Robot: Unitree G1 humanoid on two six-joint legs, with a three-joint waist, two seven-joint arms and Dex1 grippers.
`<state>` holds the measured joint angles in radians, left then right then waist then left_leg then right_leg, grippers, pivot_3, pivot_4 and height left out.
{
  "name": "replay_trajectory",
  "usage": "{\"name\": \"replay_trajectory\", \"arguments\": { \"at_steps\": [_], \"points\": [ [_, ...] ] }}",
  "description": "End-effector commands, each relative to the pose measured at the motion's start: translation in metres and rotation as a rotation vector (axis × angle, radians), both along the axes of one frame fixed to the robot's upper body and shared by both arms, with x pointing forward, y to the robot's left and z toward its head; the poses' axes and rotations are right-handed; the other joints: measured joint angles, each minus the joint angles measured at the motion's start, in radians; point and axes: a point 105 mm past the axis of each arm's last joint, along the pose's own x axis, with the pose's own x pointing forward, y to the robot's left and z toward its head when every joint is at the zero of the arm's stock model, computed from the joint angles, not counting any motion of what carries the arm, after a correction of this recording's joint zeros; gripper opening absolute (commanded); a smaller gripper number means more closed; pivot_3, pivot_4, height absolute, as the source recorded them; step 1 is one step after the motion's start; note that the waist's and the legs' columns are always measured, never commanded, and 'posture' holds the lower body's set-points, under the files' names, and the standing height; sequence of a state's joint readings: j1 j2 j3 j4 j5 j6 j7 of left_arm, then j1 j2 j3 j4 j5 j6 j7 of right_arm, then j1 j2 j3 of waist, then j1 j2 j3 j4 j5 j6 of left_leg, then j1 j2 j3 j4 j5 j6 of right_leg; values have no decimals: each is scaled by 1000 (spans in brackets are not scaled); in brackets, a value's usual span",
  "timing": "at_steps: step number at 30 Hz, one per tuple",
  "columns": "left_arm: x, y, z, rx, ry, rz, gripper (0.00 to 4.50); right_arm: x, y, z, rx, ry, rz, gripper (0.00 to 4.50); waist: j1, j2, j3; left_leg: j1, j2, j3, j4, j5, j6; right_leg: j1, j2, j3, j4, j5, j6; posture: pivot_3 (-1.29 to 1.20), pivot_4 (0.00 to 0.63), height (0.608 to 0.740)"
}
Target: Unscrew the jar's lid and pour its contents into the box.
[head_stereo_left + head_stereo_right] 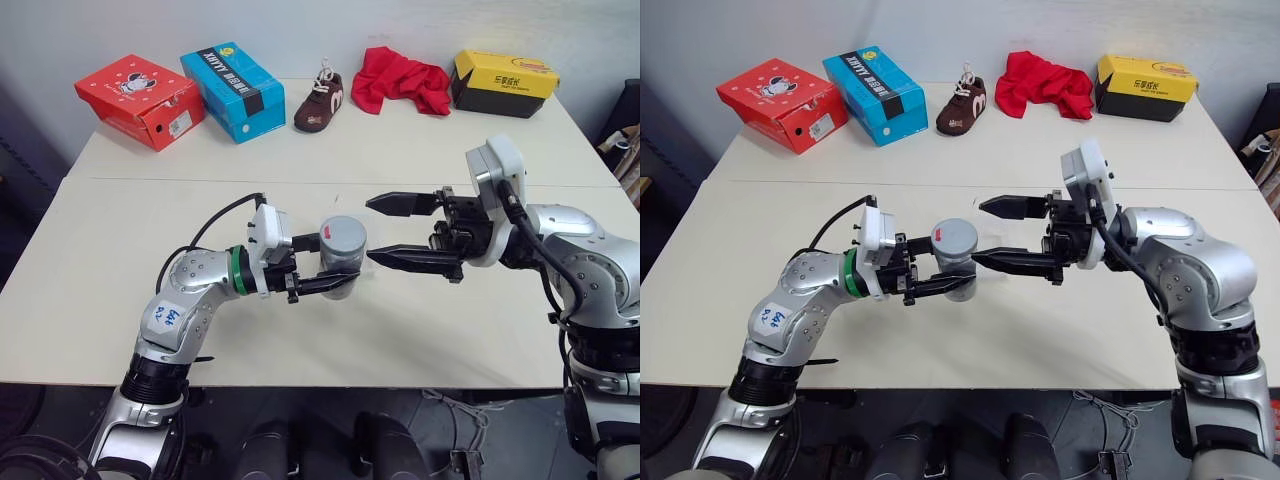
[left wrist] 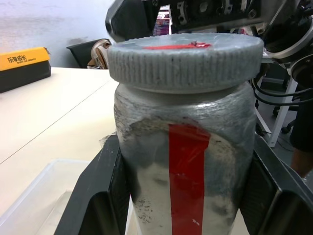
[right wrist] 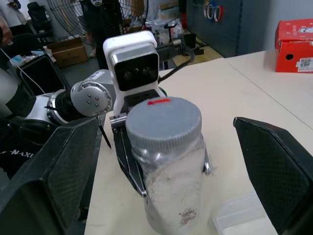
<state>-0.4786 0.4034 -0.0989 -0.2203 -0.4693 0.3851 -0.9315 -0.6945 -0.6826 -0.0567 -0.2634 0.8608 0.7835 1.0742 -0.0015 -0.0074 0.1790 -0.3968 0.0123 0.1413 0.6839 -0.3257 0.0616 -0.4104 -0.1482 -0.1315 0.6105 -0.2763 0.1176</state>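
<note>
Above table [image 1: 300,330], left end effector [image 1: 335,278] clamps upright jar [image 1: 342,255], lid [image 3: 164,122] up; right end effector [image 1: 400,232] gapes.

Handwritten "641" on a white sticker [image 1: 167,319] on the left arm, Chinese characters "乐享成长" on the yellow-black box [image 2: 22,59], blue box [image 1: 232,90] print beside the red box [image 1: 140,100] unreadable

Silver arms, black jaws, white wrist housings
</note>
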Motion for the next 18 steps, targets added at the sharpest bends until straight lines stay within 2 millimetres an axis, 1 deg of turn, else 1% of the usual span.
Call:
{"name": "replay_trajectory", "arguments": {
  "at_steps": [1,4,8,18],
  "points": [
    [-8,-3,9,-20,-46,-32,2353,-2,15,15,-4,-100,-7,4468,0,0,0,0,0,0,0,0,0,0,0,0,0,0,0,0,150,740],
    [-8,-5,9,-21,-45,-37,2353,-1,24,15,-13,-115,-2,4468,-1,0,0,0,0,0,0,0,0,0,0,0,0,0,0,0,150,740],
    [-9,-7,9,-24,-43,-42,2353,-2,32,6,-58,-114,27,4468,1,0,0,0,0,0,0,0,0,0,1,-1,0,0,0,0,150,740],
    [-10,-8,9,-30,-43,-41,2353,-3,36,0,-65,-103,45,4468,0,0,0,0,-1,0,0,0,0,0,1,-1,0,0,0,0,150,740]
  ]
}}
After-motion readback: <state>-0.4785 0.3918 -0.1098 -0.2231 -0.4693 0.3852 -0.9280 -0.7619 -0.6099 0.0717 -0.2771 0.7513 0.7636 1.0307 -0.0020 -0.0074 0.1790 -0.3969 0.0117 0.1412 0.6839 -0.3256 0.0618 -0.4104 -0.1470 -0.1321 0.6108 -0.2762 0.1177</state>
